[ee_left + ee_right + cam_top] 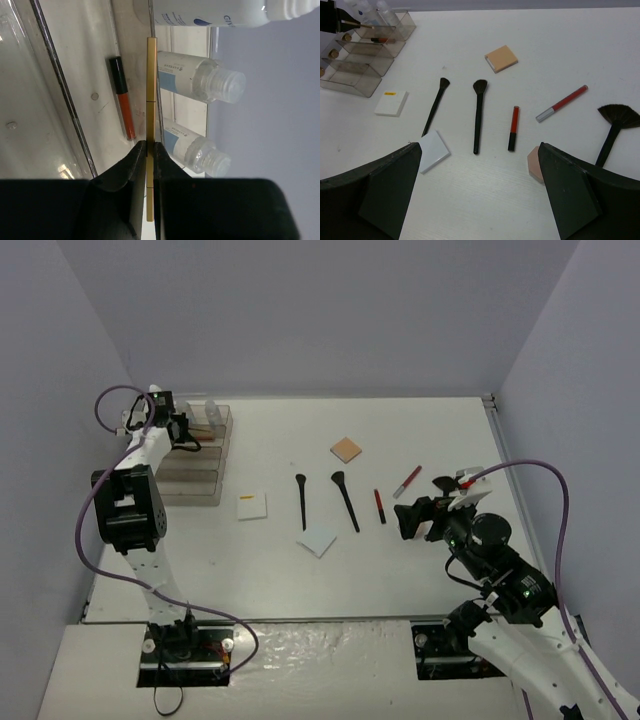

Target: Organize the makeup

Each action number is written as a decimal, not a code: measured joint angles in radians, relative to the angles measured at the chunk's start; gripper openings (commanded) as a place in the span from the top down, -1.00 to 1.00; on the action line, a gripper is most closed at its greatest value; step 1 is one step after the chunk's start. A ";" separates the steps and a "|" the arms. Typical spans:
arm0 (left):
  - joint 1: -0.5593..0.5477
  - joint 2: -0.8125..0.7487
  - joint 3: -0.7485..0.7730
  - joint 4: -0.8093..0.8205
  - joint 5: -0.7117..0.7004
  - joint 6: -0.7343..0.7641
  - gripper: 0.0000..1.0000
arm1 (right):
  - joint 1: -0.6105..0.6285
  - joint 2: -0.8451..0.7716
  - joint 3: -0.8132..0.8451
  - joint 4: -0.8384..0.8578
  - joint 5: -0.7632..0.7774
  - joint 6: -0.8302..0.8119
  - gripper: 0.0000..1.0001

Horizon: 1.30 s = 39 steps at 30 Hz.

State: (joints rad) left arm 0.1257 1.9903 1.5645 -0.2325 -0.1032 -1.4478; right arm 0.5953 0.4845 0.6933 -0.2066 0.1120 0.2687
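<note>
My left gripper (pixel 150 150) is shut on a thin gold makeup pencil, held over the smoky organizer tray (pixel 195 468) beside small clear bottles (pixel 200 77). A red lip tube (pixel 123 97) lies in a tray compartment. My right gripper (pixel 479 162) hangs open above the table with nothing between its fingers. Below it lie two black brushes (pixel 436 106) (pixel 479 115), a red lip tube (pixel 513 127), a red and silver tube (pixel 562 103), a tan compact (pixel 501 58), a pink compact (pixel 535 162), a fan brush (pixel 617 122) and two white pads (pixel 391 102) (pixel 434 151).
The organizer stands at the table's back left, close to the left wall. A larger white bottle (pixel 210 12) stands in its back row. My right arm (pixel 500 570) reaches in from the near right corner.
</note>
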 measured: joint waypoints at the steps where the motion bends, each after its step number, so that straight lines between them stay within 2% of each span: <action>1: 0.001 0.011 0.006 0.001 0.001 -0.009 0.95 | 0.000 0.002 0.000 0.000 0.000 0.000 -1.00; 5: 0.006 0.052 0.011 -0.002 0.003 -0.046 0.76 | 0.000 0.007 -0.007 0.000 0.002 0.000 -1.00; 8: 0.008 0.063 0.001 -0.001 0.004 -0.068 0.34 | 0.000 0.008 -0.010 0.000 0.004 0.000 -1.00; 10: 0.011 0.064 -0.006 0.002 0.007 -0.078 0.19 | 0.000 0.010 -0.011 0.000 0.005 0.000 -1.00; 15: 0.018 0.064 -0.010 0.023 0.020 -0.087 -0.10 | 0.000 0.015 -0.011 0.000 0.005 0.000 -1.00; 21: 0.022 0.056 -0.010 0.049 0.042 -0.082 -0.34 | 0.000 0.050 -0.011 0.000 0.005 0.018 -1.00; 26: 0.015 -0.006 -0.010 0.021 0.074 0.008 -0.57 | 0.000 0.165 -0.006 0.003 0.023 0.061 -0.96; 30: -0.013 -0.172 -0.030 -0.016 0.081 0.188 -0.79 | 0.000 0.307 -0.003 0.009 0.058 0.097 -0.86; 34: -0.071 -0.459 -0.118 -0.019 0.091 0.396 -0.91 | 0.000 0.453 0.000 0.026 0.067 0.116 -0.57; 39: -0.135 -0.825 -0.239 -0.054 0.104 0.647 -0.94 | -0.006 0.582 -0.012 0.099 0.064 0.140 -0.37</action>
State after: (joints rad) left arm -0.0094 1.1656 1.3258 -0.2868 0.0008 -0.8003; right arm 0.5896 1.0669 0.6816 -0.1072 0.1756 0.4085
